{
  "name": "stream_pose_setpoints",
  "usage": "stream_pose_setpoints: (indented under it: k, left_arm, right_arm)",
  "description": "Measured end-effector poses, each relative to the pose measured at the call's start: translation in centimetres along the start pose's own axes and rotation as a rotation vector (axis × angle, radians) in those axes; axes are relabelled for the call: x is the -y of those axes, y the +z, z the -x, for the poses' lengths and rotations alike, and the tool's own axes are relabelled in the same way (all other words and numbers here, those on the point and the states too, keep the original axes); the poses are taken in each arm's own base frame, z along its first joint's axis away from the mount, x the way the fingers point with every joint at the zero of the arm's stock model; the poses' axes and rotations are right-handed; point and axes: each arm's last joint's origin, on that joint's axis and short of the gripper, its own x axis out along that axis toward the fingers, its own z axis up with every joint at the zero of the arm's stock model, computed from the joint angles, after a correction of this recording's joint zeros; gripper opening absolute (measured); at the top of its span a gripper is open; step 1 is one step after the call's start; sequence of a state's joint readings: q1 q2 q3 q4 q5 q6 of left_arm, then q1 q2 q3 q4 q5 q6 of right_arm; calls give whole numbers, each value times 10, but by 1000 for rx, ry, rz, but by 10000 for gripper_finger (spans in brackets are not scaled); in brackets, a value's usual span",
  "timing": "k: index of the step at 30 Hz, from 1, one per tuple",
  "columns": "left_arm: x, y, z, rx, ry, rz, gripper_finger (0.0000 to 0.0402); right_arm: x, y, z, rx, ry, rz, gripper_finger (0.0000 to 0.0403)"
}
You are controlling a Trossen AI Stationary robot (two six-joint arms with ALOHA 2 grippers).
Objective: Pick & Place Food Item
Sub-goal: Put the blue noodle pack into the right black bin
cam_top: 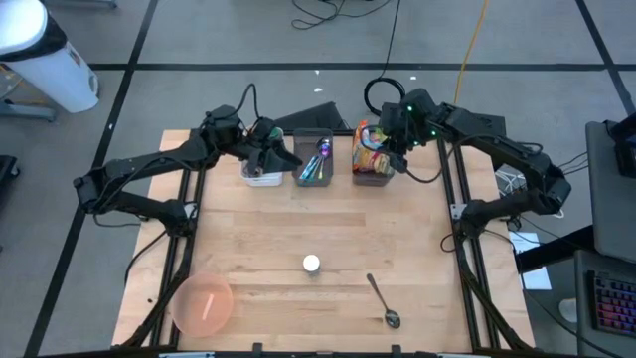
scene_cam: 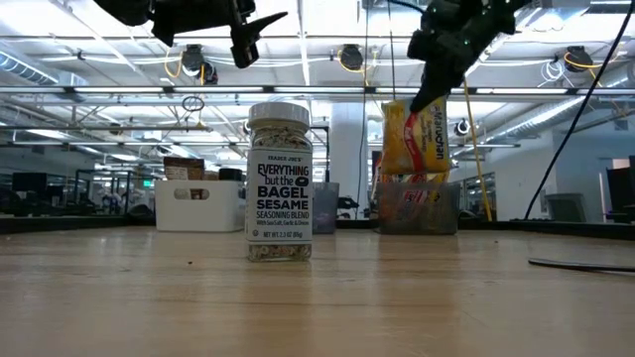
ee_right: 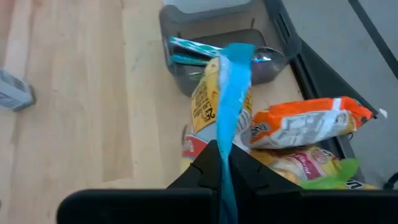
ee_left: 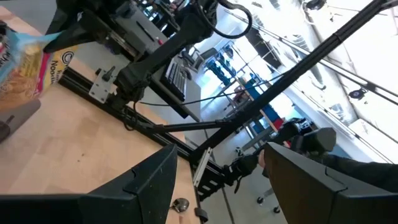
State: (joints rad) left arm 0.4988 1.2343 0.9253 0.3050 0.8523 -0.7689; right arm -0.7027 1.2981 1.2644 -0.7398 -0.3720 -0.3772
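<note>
My right gripper is at the far right of the table, above a grey bin of snack packets. It is shut on a yellow noodle packet with a blue edge. Other packets lie in the bin, among them an orange one. My left gripper hovers open above a white bin at the far left, with nothing between its fingers. My right gripper pinches the noodle packet's blue sealed edge between its two shut fingers, slanting down from above. The packet hangs tilted below the fingers over the snack bin; whether its lower end rests on the packets there, I cannot tell.
A grey bin with utensils stands between the two other bins. On the near half of the table stand a seasoning jar, a spoon and a pink bowl at the near left corner.
</note>
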Motion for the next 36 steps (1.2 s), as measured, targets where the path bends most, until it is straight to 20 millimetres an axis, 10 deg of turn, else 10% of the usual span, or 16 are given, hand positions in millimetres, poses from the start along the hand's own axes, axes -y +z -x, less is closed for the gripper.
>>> stream_pose_setpoints:
  k: [36]
  left_arm:
    - [-6,-5,-1,-1,88,14,250]
  right_arm:
    - [19,-32,-73,-175,-43,79,0]
